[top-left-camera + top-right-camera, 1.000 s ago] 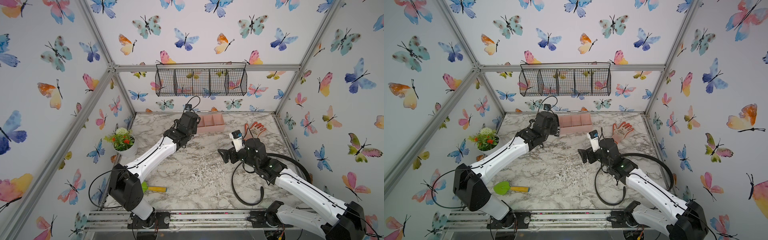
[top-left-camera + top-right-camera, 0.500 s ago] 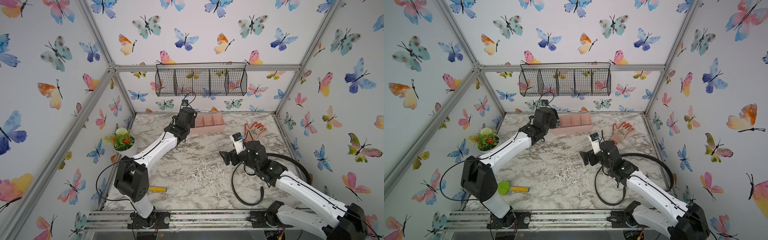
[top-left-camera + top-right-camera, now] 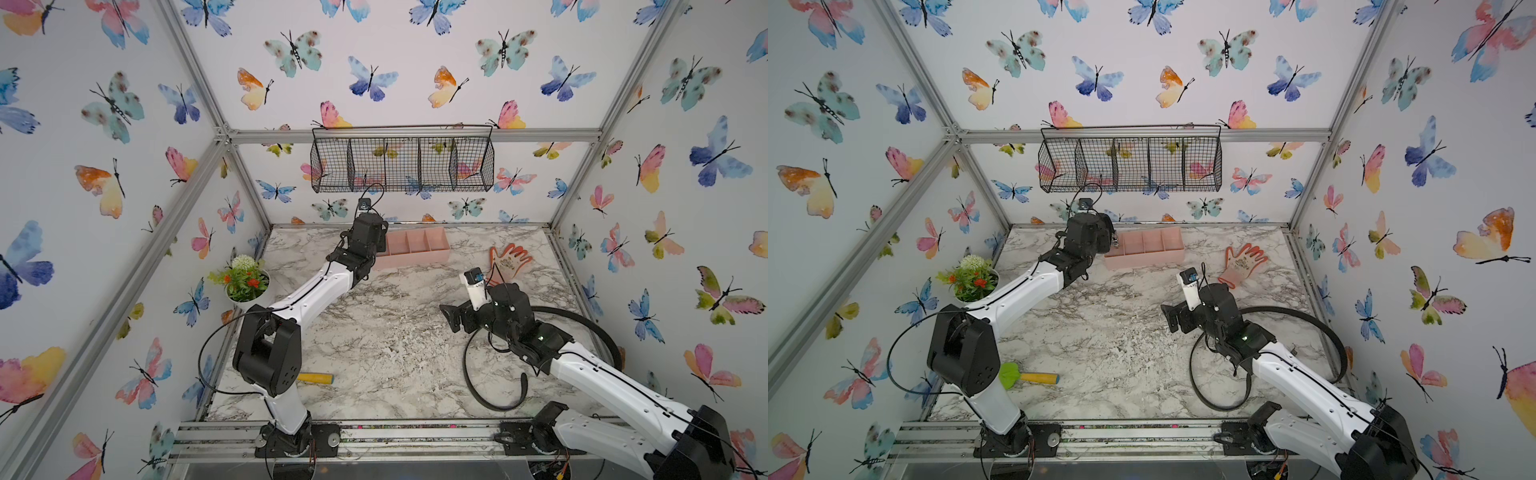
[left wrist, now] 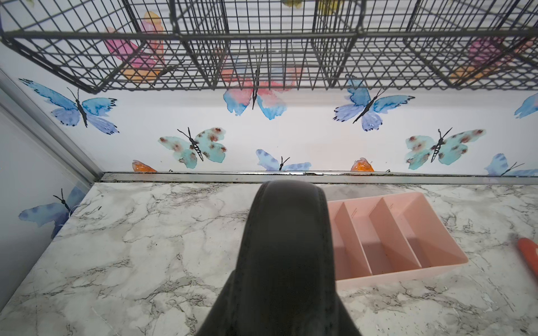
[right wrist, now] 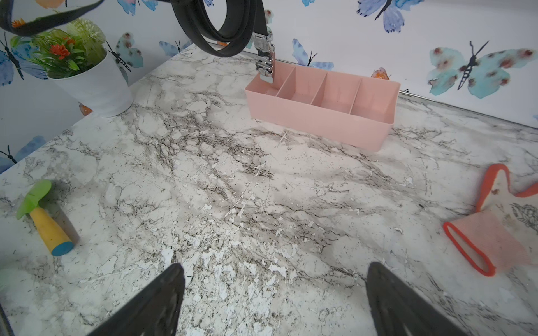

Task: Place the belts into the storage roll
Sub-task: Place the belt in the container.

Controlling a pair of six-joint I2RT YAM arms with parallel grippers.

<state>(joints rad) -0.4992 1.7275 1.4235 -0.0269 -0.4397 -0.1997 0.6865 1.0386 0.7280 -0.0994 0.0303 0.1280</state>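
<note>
Left arm has stretched out toward the back wall over this last second, and now its wrist sits right at the end of the storage roll nearest the potted plant. The left fingers are clamped partway shut on the coiled belt, which fills only the lower middle of the left wrist view. From the right wrist view you can see the coil hanging in the air. Its silvery buckle dangles right at the rim of that end compartment, though whether the tip is inside or just above the wall, I can't tell.

So the carry looks all but done. My read is that the coil now needs lowering into that end compartment before the grip lets go, and the loose loops could spring open or snag on the rim.

The right arm has barely budged. The right fingers are spread wide with nothing between them, hovering over the bare marble counter. All four compartments look empty. The second belt lies in a loose loop on the counter around the right arm, well apart from the storage roll, so that one is yet to come
</note>
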